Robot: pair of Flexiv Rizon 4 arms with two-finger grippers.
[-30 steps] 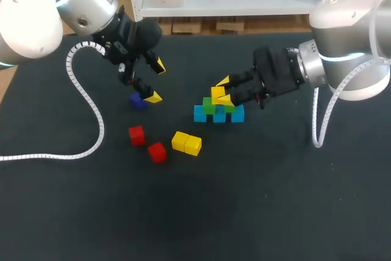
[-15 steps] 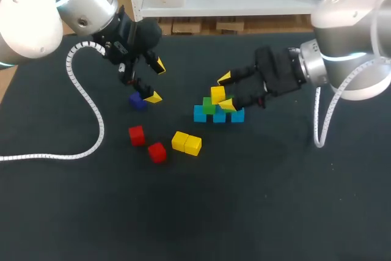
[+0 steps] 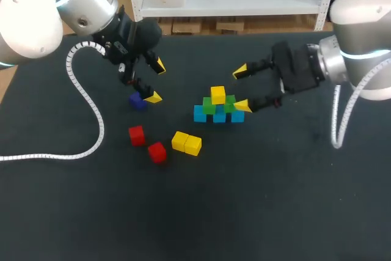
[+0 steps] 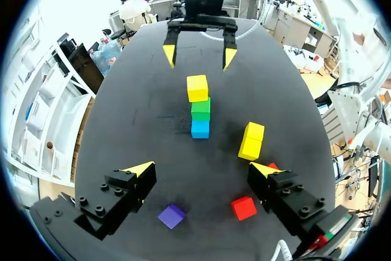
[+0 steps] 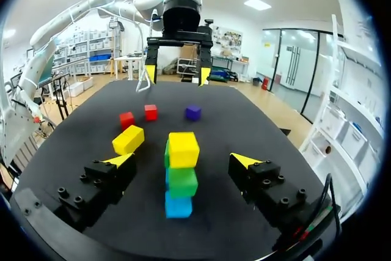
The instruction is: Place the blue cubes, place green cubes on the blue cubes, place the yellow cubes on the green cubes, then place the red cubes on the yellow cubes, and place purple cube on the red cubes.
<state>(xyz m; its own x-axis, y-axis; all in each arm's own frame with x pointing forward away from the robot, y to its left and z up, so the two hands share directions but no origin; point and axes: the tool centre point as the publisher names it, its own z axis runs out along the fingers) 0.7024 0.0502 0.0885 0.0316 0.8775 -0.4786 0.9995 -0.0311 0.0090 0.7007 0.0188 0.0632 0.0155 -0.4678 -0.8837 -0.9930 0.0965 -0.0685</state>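
Left gripper (image 3: 156, 81) is hanging over the far left of the table (image 3: 256, 212), jaws spread wide and holding nothing. The purple cube (image 3: 137, 102) is sitting just beside one fingertip, untouched. Moving across, two red cubes (image 3: 136, 134) are lying a little apart, and next to them the yellow pair (image 3: 186, 143) is resting flat, its two cubes touching side by side. Then comes the stack (image 3: 218, 107): blue cubes (image 3: 219, 116) on the table, green cubes (image 3: 209, 105) on those, and one yellow cube (image 3: 218, 95) on top. Right gripper (image 3: 241, 88) is hovering just beside it, jaws wide and empty, clear of every cube.

Yellow onto green is looking like the next job, so the pair is what matters. It is lying in front of the stack and to its left, roughly between the arms, with neither clearly nearer. In the left wrist view its long axis is pointing away along the fingers, so those jaws are standing square to pinch one cube across its free faces.

The head view is showing the blue layer as a row. Both wrist views are looking along that row and giving only a single column.
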